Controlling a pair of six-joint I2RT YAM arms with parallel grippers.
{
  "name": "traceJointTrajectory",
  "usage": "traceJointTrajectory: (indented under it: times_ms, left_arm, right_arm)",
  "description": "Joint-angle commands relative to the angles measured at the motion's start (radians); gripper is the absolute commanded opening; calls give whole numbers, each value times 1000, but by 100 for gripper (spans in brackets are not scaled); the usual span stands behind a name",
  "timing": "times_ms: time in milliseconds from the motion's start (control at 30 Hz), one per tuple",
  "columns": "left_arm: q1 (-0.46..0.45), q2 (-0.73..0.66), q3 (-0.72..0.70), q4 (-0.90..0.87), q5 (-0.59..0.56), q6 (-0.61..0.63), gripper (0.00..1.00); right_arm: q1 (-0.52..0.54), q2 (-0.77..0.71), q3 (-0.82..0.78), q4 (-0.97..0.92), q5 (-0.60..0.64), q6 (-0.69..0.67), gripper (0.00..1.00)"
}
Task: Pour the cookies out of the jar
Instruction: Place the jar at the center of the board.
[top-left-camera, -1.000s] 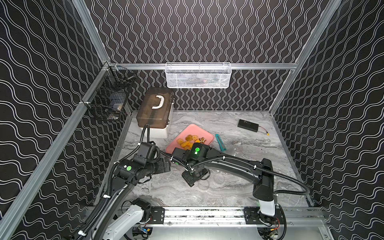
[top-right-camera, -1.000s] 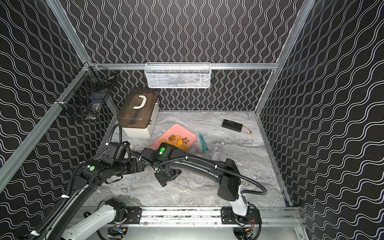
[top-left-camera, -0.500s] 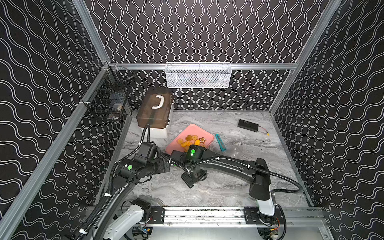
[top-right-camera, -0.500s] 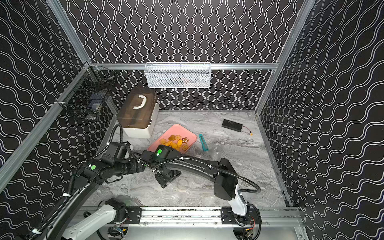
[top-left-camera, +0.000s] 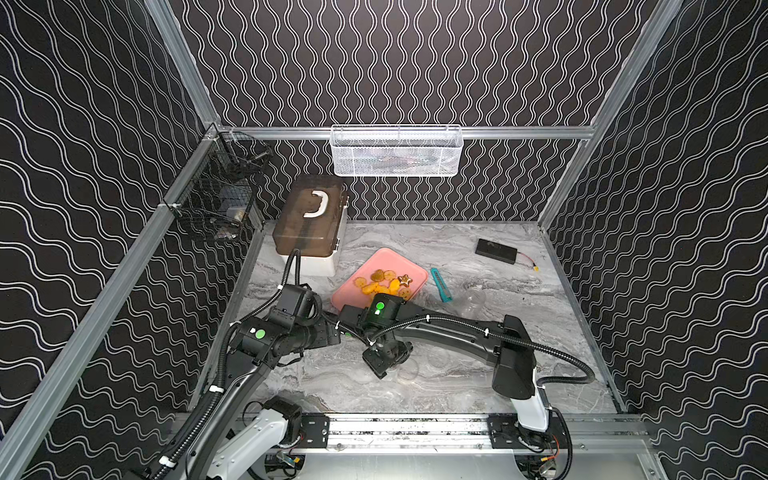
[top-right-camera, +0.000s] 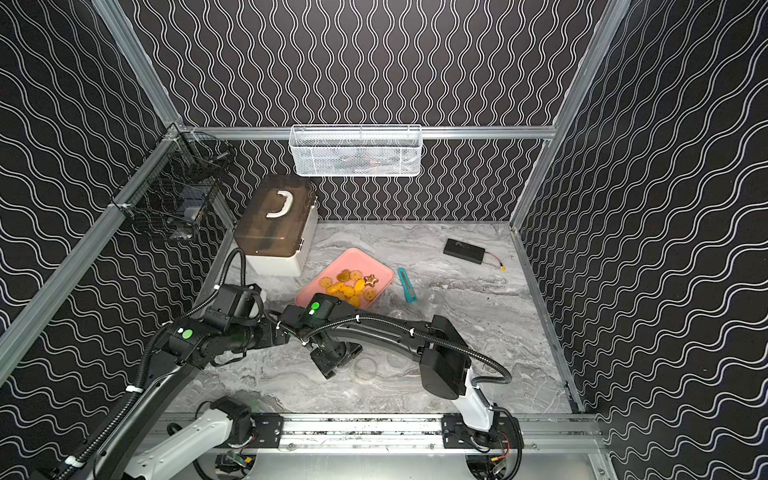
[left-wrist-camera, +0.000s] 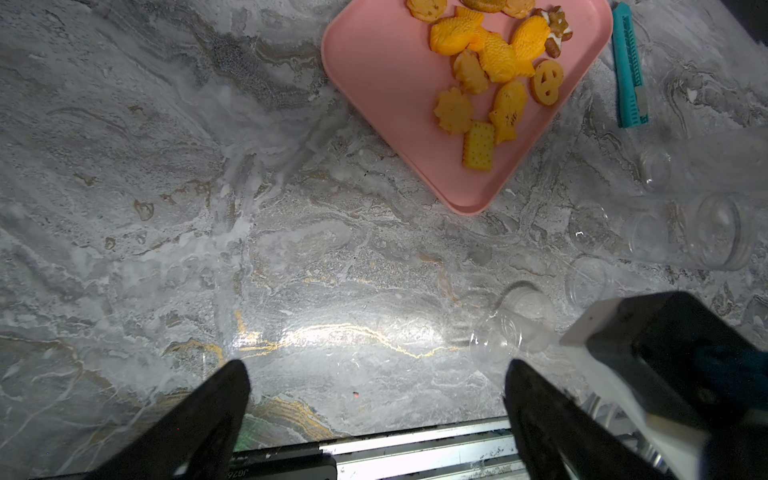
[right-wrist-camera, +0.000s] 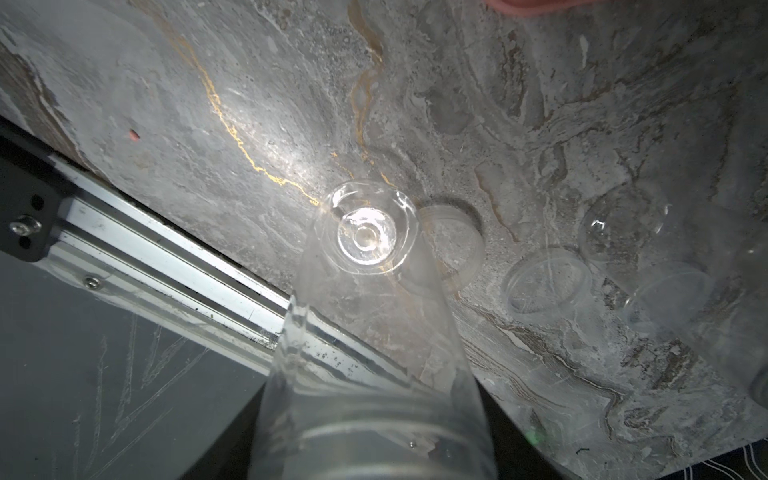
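- Left wrist view: left gripper (left-wrist-camera: 376, 370) has its jaws wide and holds nothing, over bare worktop (left-wrist-camera: 208, 208). The cookies (left-wrist-camera: 494, 62) lie flat in a loose heap on the pink tray (left-wrist-camera: 382, 83), w/ a teal tool (left-wrist-camera: 629, 66) just beside the tray's edge. Right gripper (left-wrist-camera: 590, 336) is closed on the jar (left-wrist-camera: 511, 338). Another clear jar (left-wrist-camera: 706, 237) lies on its side nearby.
- Right wrist view: jar (right-wrist-camera: 365, 324) is clear plastic. Its long axis runs straight out from the gripper: threaded mouth end at the gripper, base end farthest. The base is aimed slantwise down at the worktop nr. the front rail (right-wrist-camera: 166, 257). Base touching or not: can't tell. Loose clear lids (right-wrist-camera: 544, 284) lie just beside it.
- Both top views: cookies (top-left-camera: 374, 286) (top-right-camera: 345, 289) sit on the tray at mid-worktop, near the brown-lidded box (top-left-camera: 309, 216). Right gripper (top-left-camera: 388, 359) is low over the worktop, btw. tray and front rail. Jar too faint to trace here.
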Motion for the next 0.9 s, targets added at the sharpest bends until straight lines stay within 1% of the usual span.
traceJointTrajectory:
  times_ms: [0,867]
  left_arm:
    - [1,1,-1,-2,0,4,99]
    - [1,3,-1,-3,3,8,99]
  right_arm:
    - [2,9,-3,7,-1,-5,63]
    - [1,41,-39,40,-32,-19,64]
